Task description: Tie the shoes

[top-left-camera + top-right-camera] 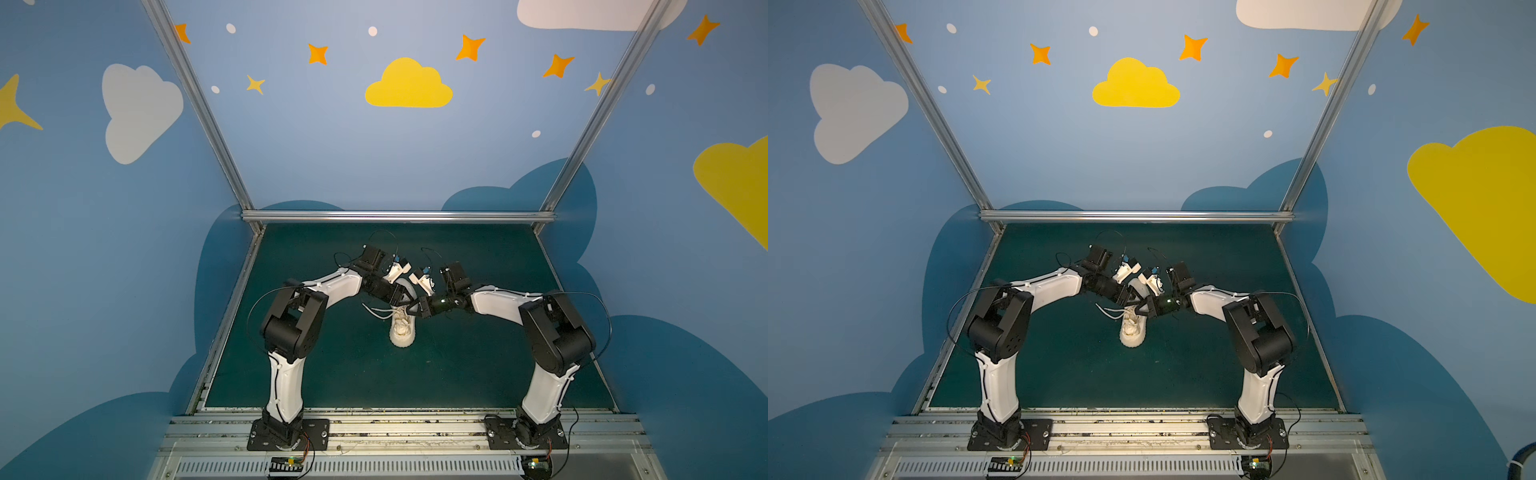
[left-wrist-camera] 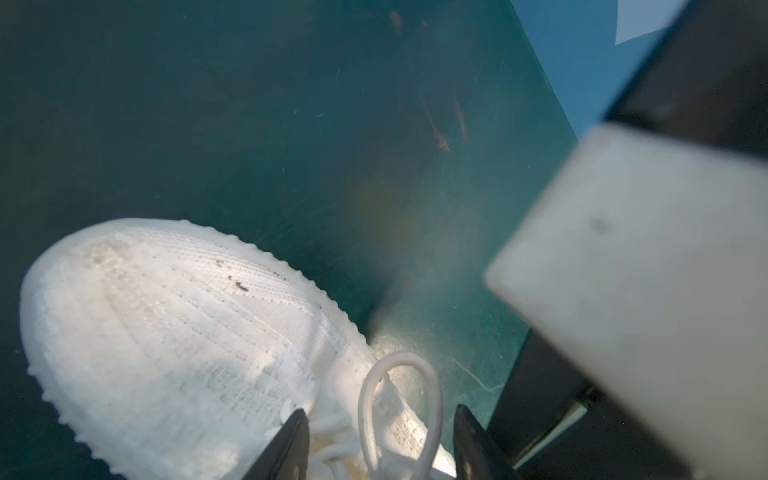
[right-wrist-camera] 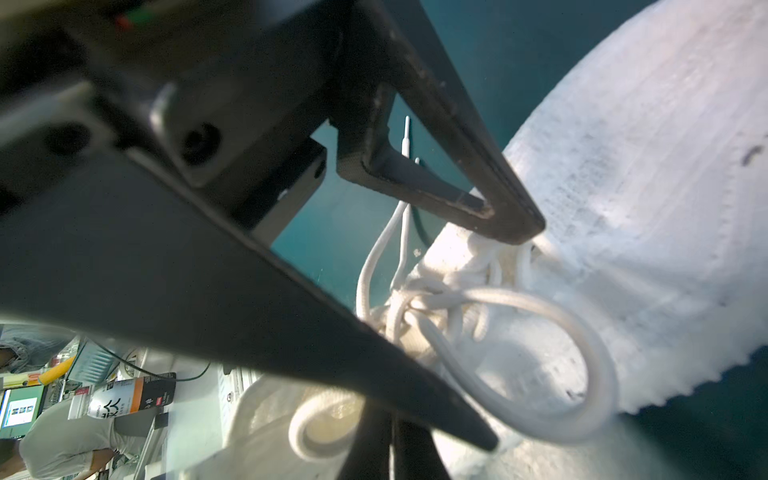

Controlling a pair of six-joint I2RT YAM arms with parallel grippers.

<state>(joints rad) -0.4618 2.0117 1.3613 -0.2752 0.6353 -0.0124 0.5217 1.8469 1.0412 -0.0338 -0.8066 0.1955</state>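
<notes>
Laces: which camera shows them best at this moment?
The right wrist view: the laces fill it close up, loops and crossings distinct over the sneaker. The left wrist view catches only one loop. In both top views they are small thin strands beside the sneaker.

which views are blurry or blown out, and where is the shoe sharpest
Left wrist view: shoe toe sharpest, a bright glare patch on the mat beside it, the white block near the lens out of focus. Right wrist view: left gripper blurred up close, laces washed out. Both top views: evenly lit and sharp, shoe too small for detail.
</notes>
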